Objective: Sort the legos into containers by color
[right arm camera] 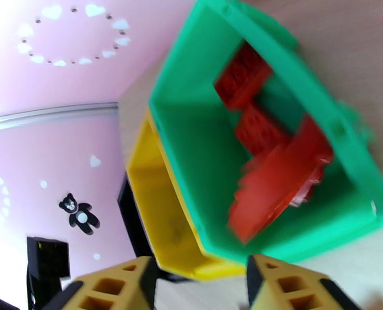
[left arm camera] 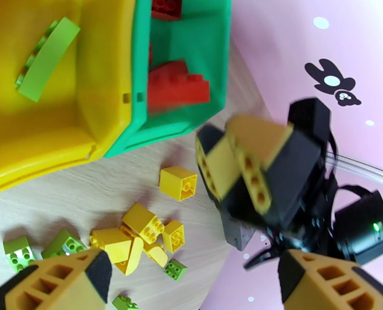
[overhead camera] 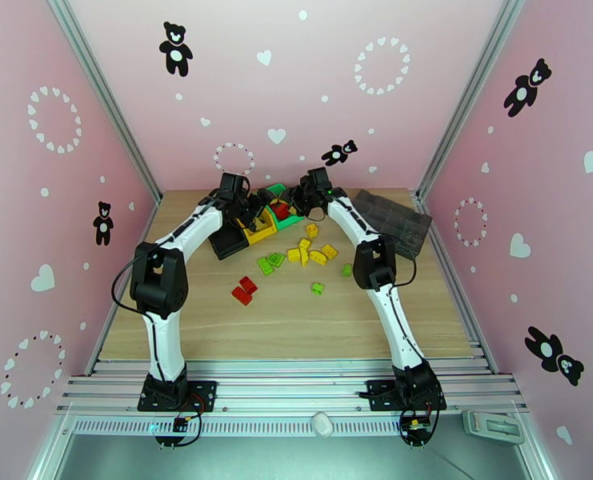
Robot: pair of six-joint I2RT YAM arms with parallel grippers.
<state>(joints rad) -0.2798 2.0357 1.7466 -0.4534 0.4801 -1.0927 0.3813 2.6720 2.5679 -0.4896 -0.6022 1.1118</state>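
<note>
The containers stand in a row at the back of the table: black bin (overhead camera: 228,243), yellow bin (overhead camera: 261,228) and green bin (overhead camera: 288,210). Above the green bin (right arm camera: 191,151) my right gripper (right arm camera: 199,290) is open, and a blurred red lego (right arm camera: 279,187) lies among other red bricks inside. My left gripper (left arm camera: 196,290) is open and empty beside the yellow bin (left arm camera: 103,73), which holds a curved light green piece (left arm camera: 46,58). Loose yellow legos (overhead camera: 312,254), green legos (overhead camera: 270,263) and red legos (overhead camera: 244,291) lie on the wood.
A large dark grey compartmented tray (overhead camera: 394,222) sits at the back right. Pink walls close in the table on three sides. Both arms meet over the bins, and the right gripper (left arm camera: 258,166) hangs close to my left fingers. Single green bricks (overhead camera: 318,288) lie mid-table.
</note>
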